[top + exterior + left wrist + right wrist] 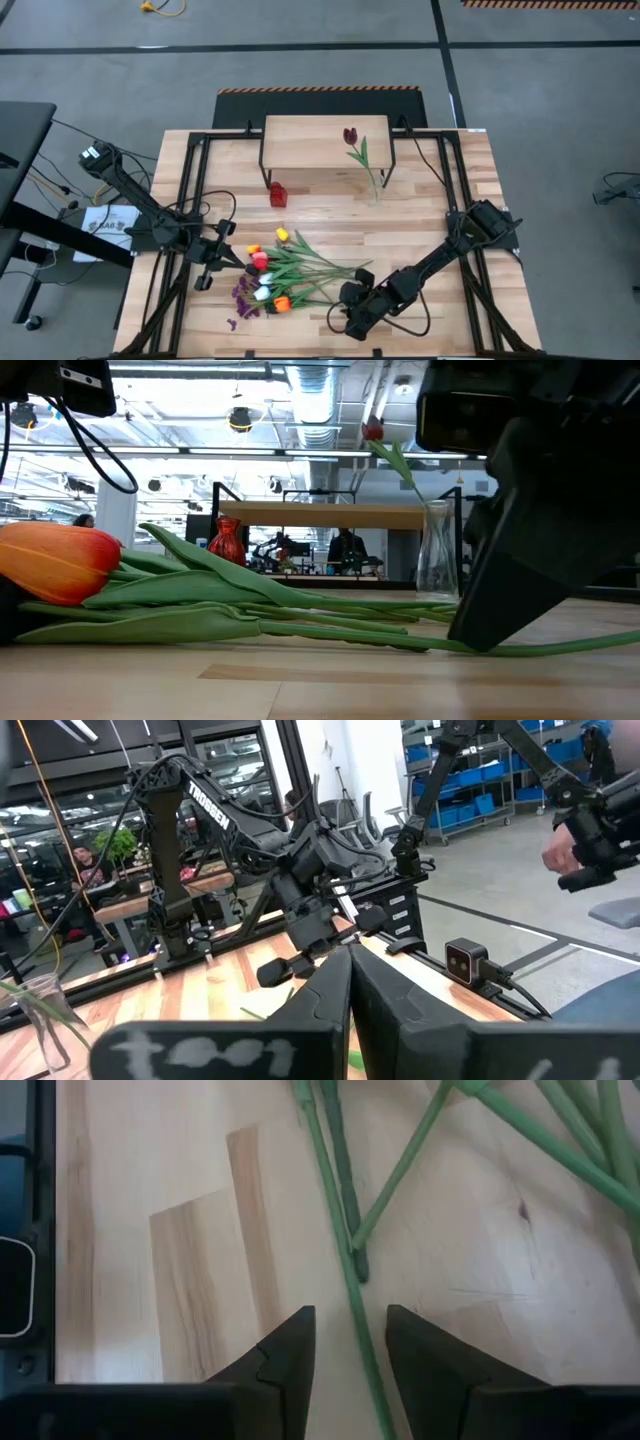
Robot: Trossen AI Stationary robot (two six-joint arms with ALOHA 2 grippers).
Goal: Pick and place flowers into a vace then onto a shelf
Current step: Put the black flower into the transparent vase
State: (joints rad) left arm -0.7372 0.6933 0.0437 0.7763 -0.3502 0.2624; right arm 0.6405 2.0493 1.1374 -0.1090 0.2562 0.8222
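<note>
On the plank table (pixel 420 215) we see one maroon tulip (pixel 351 135) already standing in the vase (pixel 437 550) at twelve o'clock by the shelf (pixel 325 140). The remaining flowers (pixel 285 270) lie at six o'clock. Our right gripper (pixel 345 1345) has its jaws parted astride a stem (pixel 345 1260), not yet clenched; the left gripper (pixel 205 272) waits clenched at eight o'clock.

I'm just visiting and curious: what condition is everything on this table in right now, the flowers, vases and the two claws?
Flowers: lying in a loose bunch on the table.
Dark maroon tulip: standing in the clear glass vase.
Clear glass vase: upright, in front of the shelf.
Red vase: upright, no flowers in it.
Right gripper: open, low over the table, one green stem between its fingers.
Left gripper: shut, holding nothing, beside the blossoms.
</note>
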